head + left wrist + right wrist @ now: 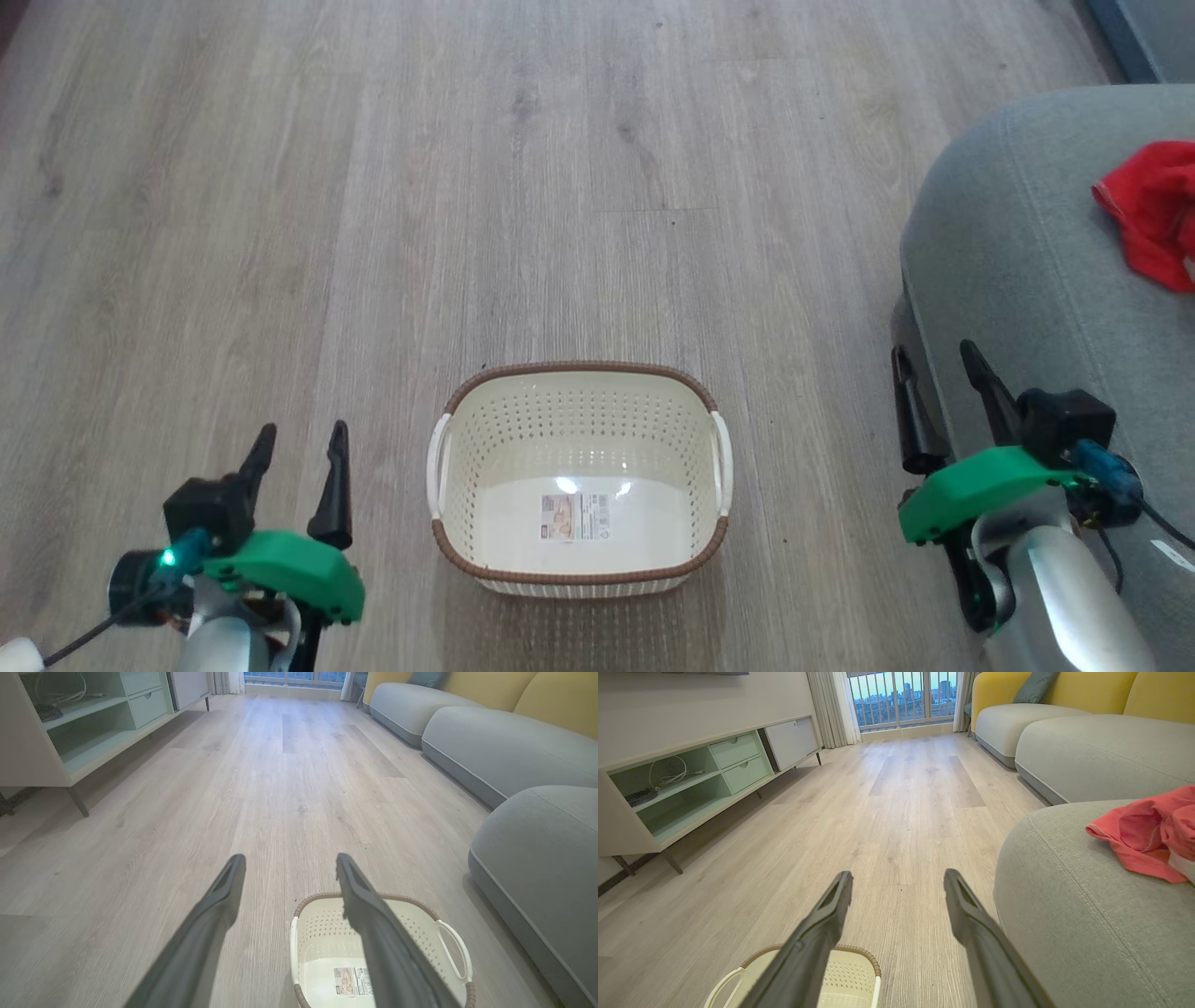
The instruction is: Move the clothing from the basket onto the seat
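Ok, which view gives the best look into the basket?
The head view: it looks straight down into the basket, showing the whole rim, both handles and the bottom with its label. The left wrist view has it low, partly behind the left claw's finger; the right wrist view catches one end at the bottom edge.

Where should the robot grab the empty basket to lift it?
Probably by its white side handles, one gripper from each side. They stick out of the basket, which stands upright between the open left gripper and right gripper.
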